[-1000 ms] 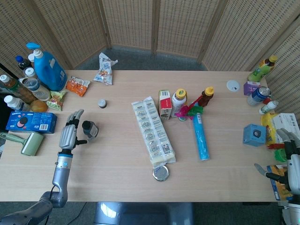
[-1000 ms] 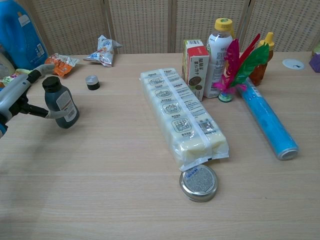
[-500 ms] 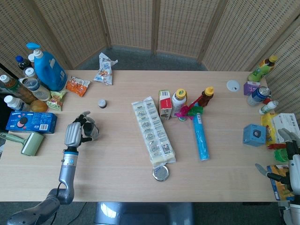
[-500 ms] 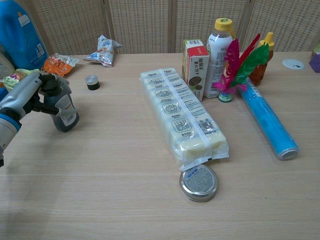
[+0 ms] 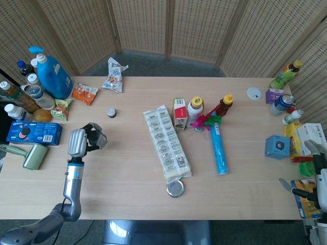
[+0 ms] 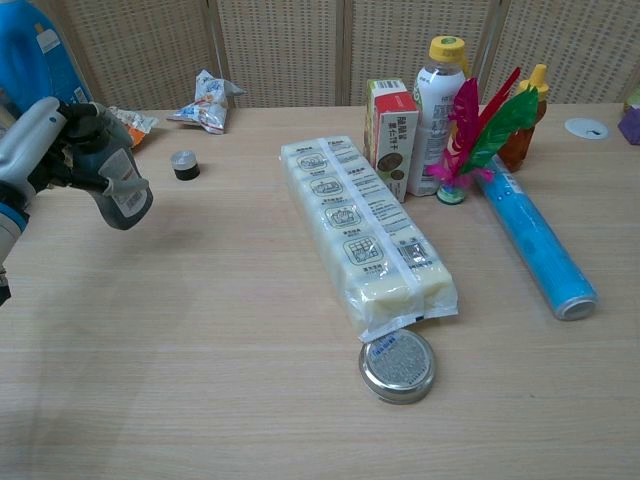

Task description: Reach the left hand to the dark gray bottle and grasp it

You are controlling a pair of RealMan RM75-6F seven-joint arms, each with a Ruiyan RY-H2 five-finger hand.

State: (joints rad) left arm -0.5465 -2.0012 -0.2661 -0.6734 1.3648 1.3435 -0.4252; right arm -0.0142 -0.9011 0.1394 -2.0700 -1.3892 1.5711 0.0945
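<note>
1. The left hand (image 6: 40,140) grips the dark gray bottle (image 6: 118,185), fingers wrapped around its upper body.
2. The bottle is tilted and off the table (image 6: 250,380), at the table's left side, near a small black cap (image 6: 184,164).
3. The right hand (image 5: 318,176) sits at the table's right edge, holding nothing, fingers apart.
4. A long packet (image 6: 365,235) lies mid-table.

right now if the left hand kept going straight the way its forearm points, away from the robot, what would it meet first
Probably the orange snack packet, though depth is unclear. The left hand holds the dark gray bottle tilted, off the table. Straight ahead lies bare tabletop, then that packet; the small dark jar sits well right of the line.
</note>
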